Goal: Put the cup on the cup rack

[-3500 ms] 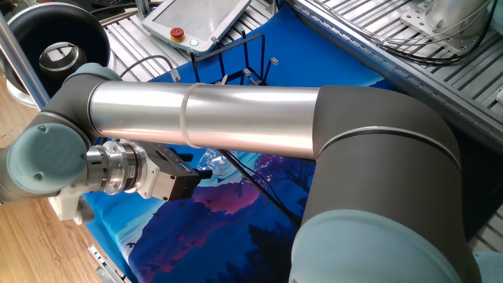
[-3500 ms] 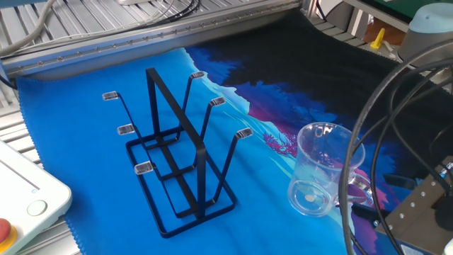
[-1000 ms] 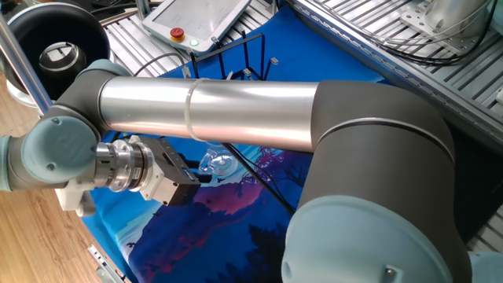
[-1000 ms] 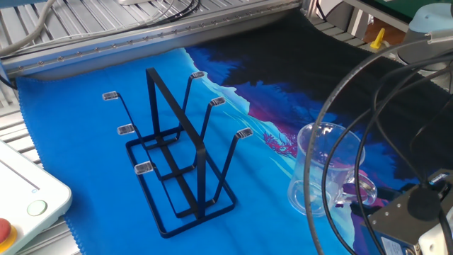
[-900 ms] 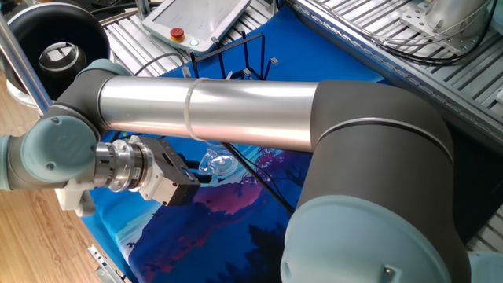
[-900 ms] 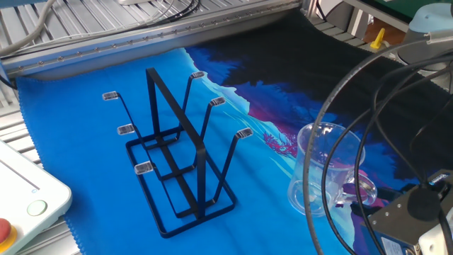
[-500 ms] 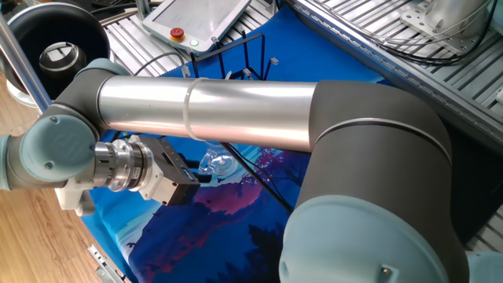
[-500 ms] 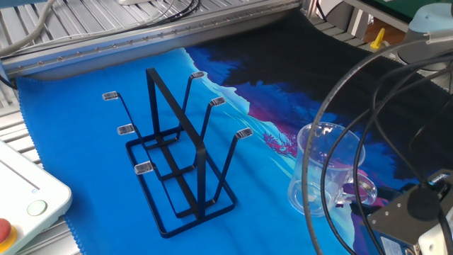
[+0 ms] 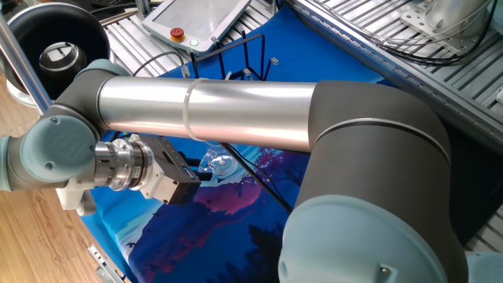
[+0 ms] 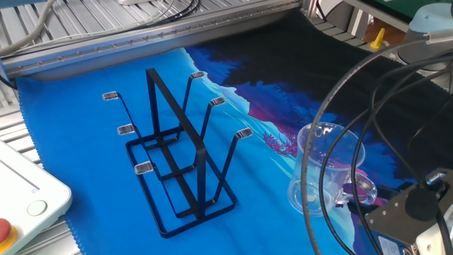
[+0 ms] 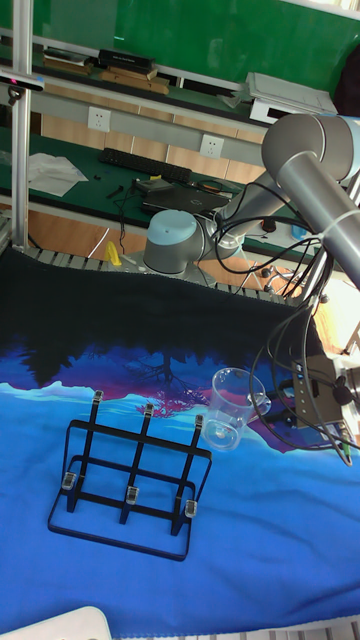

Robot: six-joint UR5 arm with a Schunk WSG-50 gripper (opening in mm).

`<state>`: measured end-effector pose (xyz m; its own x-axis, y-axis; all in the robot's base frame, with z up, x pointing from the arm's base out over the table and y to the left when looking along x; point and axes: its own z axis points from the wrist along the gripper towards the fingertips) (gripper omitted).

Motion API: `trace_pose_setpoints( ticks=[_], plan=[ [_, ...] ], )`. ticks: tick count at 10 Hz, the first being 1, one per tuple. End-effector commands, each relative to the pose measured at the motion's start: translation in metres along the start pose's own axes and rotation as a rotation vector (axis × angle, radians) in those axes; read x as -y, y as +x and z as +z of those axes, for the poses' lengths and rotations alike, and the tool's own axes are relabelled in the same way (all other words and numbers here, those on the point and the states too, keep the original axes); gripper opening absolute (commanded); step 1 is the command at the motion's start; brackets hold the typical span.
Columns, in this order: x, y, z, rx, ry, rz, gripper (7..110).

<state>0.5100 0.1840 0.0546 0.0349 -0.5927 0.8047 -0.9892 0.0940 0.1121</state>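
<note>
While the cup [image 10: 322,170] sits upright on the blue surface [image 10: 85,149] beside the rack [image 10: 177,159], the gripper [image 10: 362,202] appears clamped on its handle, though the fingers are partly hidden. Doing this well means raising it above the pegs, then turning the mouth down over the nearest peg [image 10: 243,133] slowly.

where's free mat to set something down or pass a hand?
Free: blue mat in front of the black wire cup rack. Crowded: around the clear glass mug, with the end effector and black cables close by.
</note>
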Motion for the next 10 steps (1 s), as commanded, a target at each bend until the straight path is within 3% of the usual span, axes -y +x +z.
trace_pose_setpoints(
  ticks=[1,10],
  plan=[
    [0.0008,0.0,0.0019,0.002,-0.003,-0.009,44],
    [0.0001,-0.0043,0.0026,0.0,-0.012,0.011,44]
  ],
)
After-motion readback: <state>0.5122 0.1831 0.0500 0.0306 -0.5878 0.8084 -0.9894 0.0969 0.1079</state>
